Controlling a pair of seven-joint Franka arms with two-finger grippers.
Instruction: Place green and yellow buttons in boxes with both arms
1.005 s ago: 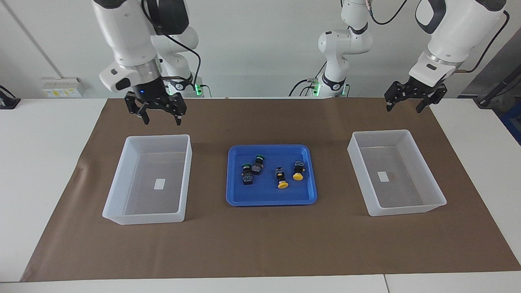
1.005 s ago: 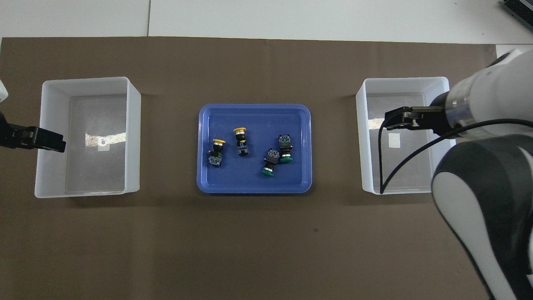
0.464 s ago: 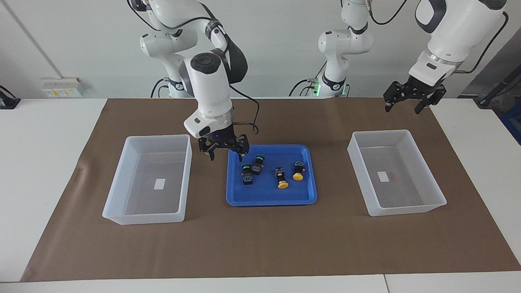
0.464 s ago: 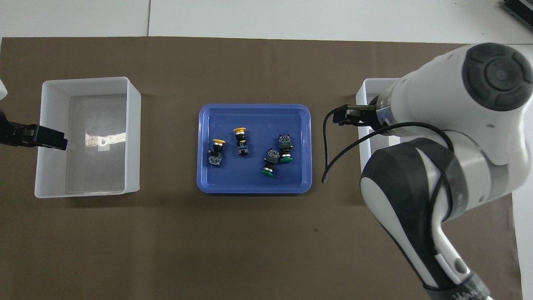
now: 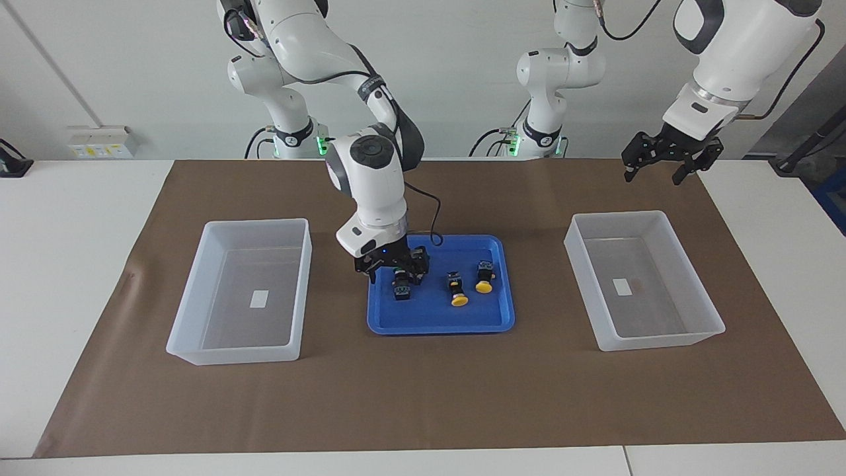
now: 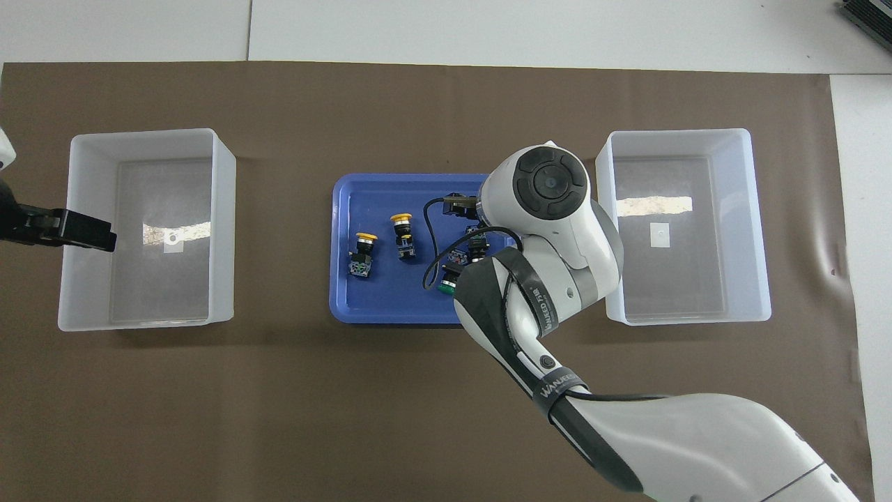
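Observation:
On the blue tray (image 5: 439, 326) (image 6: 348, 307) lie two yellow buttons (image 5: 459, 299) (image 5: 484, 285) (image 6: 401, 219) (image 6: 366, 238) and two green buttons (image 5: 401, 289) (image 6: 449, 282). My right gripper (image 5: 396, 268) is low over the tray, open, its fingers on either side of the green buttons. It covers one of them in part, and in the overhead view the wrist hides the gripper. My left gripper (image 5: 654, 173) (image 6: 97, 240) hangs open and holds nothing, in the air by the box (image 5: 661, 342) (image 6: 146, 322) at the left arm's end. The second box (image 5: 231, 356) (image 6: 686, 318) holds only its sticker.
A brown mat (image 5: 423, 396) covers the table under the tray and both boxes. A black cable loops from the right wrist (image 6: 428, 244) over the tray. Both arm bases stand along the robots' edge of the table.
The right arm swung from above its box to the tray and came down over the green buttons. The left gripper has barely moved.

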